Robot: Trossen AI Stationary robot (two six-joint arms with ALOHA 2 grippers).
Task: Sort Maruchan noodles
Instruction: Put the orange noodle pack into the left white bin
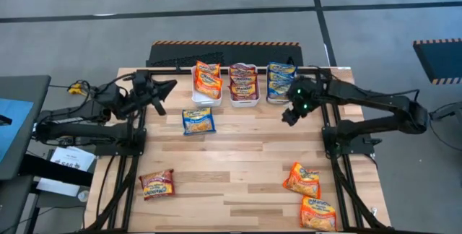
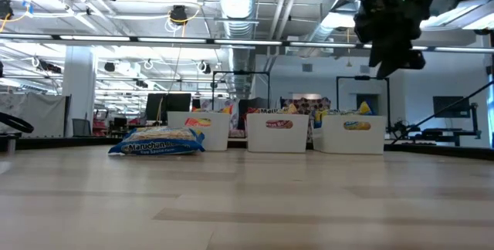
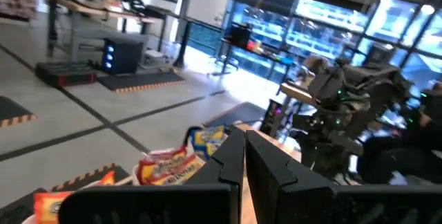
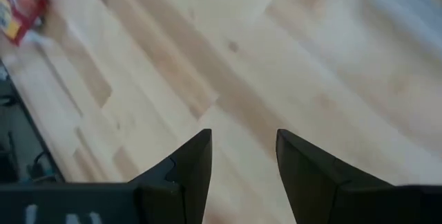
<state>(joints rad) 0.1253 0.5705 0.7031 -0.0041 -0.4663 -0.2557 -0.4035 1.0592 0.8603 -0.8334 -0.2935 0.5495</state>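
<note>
Three white bins (image 1: 244, 102) are lined along the table's (image 1: 238, 183) far edge, filled with orange, maroon and blue packets respectively. Four loose packets are counted: one blue packet (image 1: 198, 121) near the bins, with "Maruchan" legible in the low view; one maroon packet (image 1: 157, 184) at the near left; two orange packets (image 1: 302, 179) at the near right. The left gripper (image 1: 172, 85) is held shut and empty beside the orange bin. The right gripper (image 1: 288, 116) is held open, empty, above bare table near the blue bin.
</note>
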